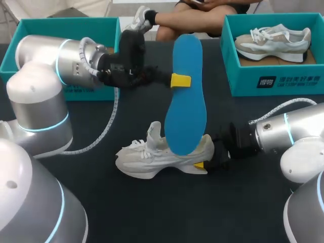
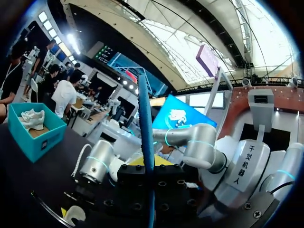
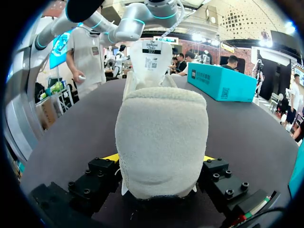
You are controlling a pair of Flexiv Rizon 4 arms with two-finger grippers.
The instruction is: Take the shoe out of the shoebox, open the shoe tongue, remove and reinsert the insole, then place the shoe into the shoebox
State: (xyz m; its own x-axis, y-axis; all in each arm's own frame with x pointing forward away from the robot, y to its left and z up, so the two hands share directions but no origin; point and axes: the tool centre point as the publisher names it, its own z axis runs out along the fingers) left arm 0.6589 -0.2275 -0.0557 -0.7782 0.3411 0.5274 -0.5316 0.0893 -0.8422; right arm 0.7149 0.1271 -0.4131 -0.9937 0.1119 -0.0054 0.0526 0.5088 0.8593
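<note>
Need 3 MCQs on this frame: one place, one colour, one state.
1. Where is the shoe that the right tool grips?
A) in the left box
B) on the table
C) in the right box

2. The insole is:
A) blue
B) white
C) red

3. The left tool is:
A) open, empty
B) shut on the insole
C) shut on the shoe

Key:
1 B, the shoe sits on the table, outside both boxes.
2 A, the insole's broad face shows blue.
3 B, the yellow tips pinch the insole, which stands upright.
</note>
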